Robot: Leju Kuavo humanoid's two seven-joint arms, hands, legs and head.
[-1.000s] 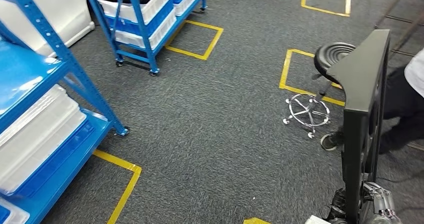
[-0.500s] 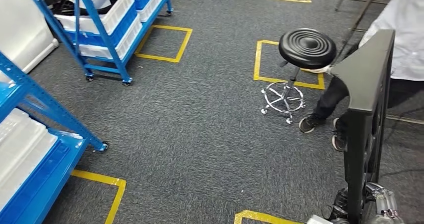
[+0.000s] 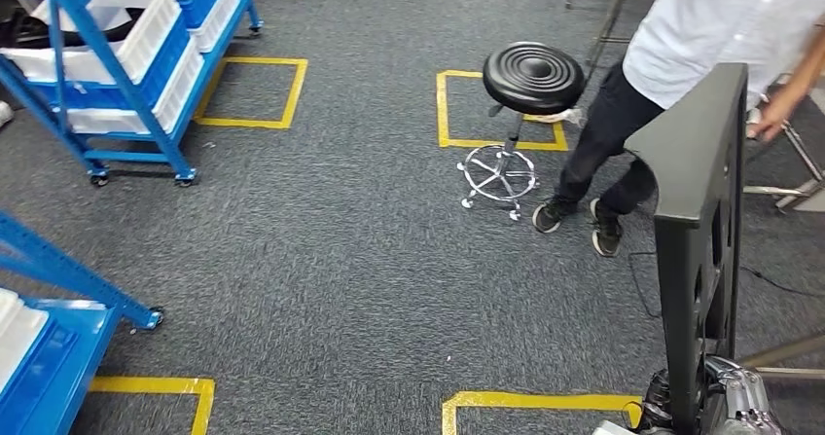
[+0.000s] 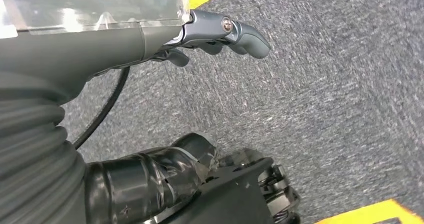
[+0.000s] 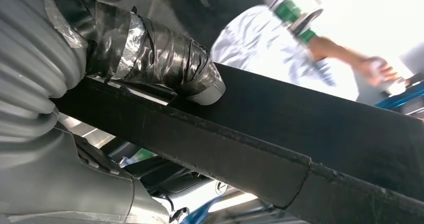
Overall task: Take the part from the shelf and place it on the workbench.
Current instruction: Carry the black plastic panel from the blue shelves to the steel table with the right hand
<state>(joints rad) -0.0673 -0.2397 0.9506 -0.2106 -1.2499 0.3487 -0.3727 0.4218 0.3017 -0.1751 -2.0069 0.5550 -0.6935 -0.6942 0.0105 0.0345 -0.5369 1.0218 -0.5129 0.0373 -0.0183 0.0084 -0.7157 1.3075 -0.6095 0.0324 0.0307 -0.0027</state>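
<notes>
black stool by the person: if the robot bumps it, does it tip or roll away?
Probably rolls rather than tips: the stool stands on a chrome ring base with small castors. The carpet would likely slow it. The wide round seat on a thin post looks somewhat top-heavy, so a high bump might rock it.

The robot's right hand (image 3: 725, 401), low at its right side, grips the lower end of the upright black part (image 3: 702, 221), taped thumb (image 5: 165, 58) pressed across its edge; the left hand (image 4: 165, 43) hangs over the floor, fingers loosely curled, holding nothing.
</notes>
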